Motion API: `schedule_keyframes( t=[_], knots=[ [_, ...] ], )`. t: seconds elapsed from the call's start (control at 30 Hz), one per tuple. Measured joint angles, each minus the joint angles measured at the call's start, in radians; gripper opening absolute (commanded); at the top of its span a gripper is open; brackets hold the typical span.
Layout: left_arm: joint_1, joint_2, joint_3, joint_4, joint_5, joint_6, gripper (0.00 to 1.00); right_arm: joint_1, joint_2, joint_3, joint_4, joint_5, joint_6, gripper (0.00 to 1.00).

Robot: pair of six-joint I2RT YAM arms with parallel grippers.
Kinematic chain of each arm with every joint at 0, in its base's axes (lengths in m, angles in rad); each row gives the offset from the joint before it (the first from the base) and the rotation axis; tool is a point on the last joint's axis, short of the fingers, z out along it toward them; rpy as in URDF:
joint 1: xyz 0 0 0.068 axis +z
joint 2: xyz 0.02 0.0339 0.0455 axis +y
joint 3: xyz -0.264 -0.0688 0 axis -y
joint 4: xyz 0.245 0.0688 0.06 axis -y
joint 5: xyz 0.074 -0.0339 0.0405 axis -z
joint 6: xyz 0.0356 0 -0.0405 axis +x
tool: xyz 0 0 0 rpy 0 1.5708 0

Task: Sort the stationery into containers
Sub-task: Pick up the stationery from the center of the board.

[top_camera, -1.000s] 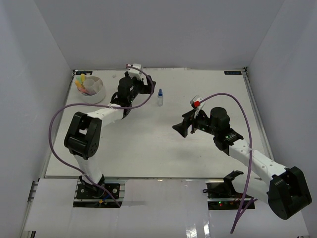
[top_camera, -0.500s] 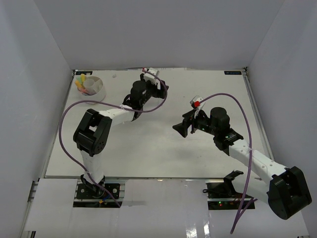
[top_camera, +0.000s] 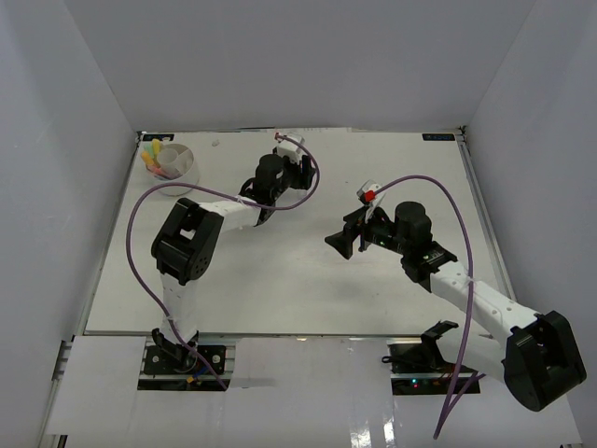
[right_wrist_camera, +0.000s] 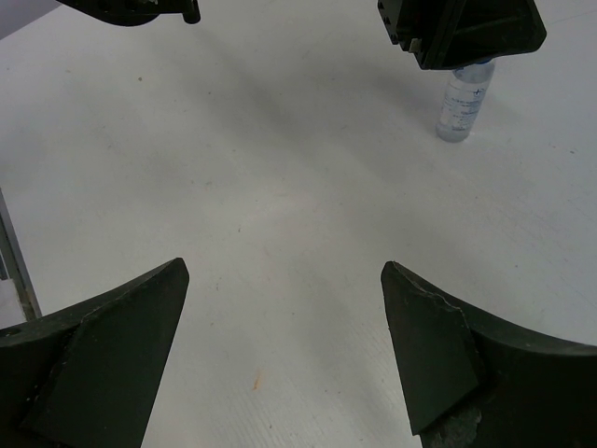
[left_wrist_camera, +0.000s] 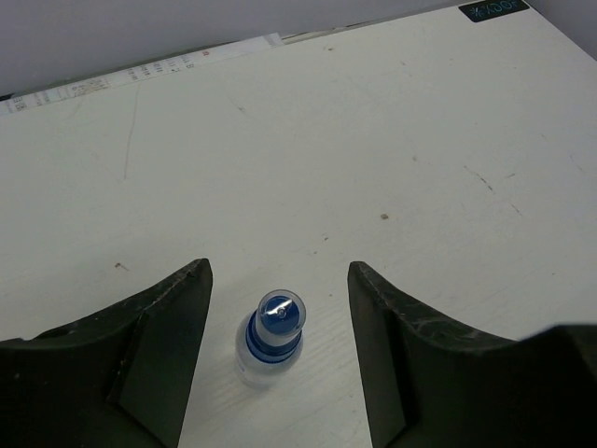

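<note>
While the right gripper (right_wrist_camera: 282, 269) hangs wide and empty over bare table (top_camera: 280, 280), my left arm has swung away from the tub (top_camera: 191, 170) and carried the left gripper (left_wrist_camera: 278, 273) across to the blue-capped bottle (left_wrist_camera: 271, 339). Its jaws were at their widest a second ago and have drawn in partway. They now stand either side of the upright bottle with a sliver of table showing on each side, so nothing is gripped yet. I judge this to be the closing stage of a pick. The tub, with yellow and pink markers (top_camera: 155, 155) already in it, lies well to the left of the left gripper, so a carry back that way would follow.

From overhead the left wrist covers the bottle except for its clear lower part. From the right wrist camera only its clear body shows, far ahead and to the right of those fingers, with the cap tucked under the left gripper. I cannot tell how low the left fingertips reach along the bottle, nor make out the tub's dividers.
</note>
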Motion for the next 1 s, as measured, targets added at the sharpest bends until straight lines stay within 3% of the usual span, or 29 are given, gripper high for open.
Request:
schedule_keyframes(
  t=[0.57,0.77,0.9,1.0],
  knots=[
    [-0.010,0.021,0.000,-0.015,-0.035,-0.010,0.62,0.000,0.006,0.000,0.000,-0.003,-0.003,0.90],
    [-0.010,0.025,0.000,-0.021,-0.042,-0.010,0.44,0.000,0.006,0.000,0.000,-0.003,-0.003,0.90],
    [-0.010,0.025,0.000,-0.016,-0.046,-0.010,0.24,0.000,0.007,0.000,0.001,-0.003,-0.003,0.90],
    [-0.010,0.023,-0.001,-0.016,-0.052,-0.010,0.14,0.000,0.007,0.000,0.002,-0.003,-0.003,0.91]
  ],
)
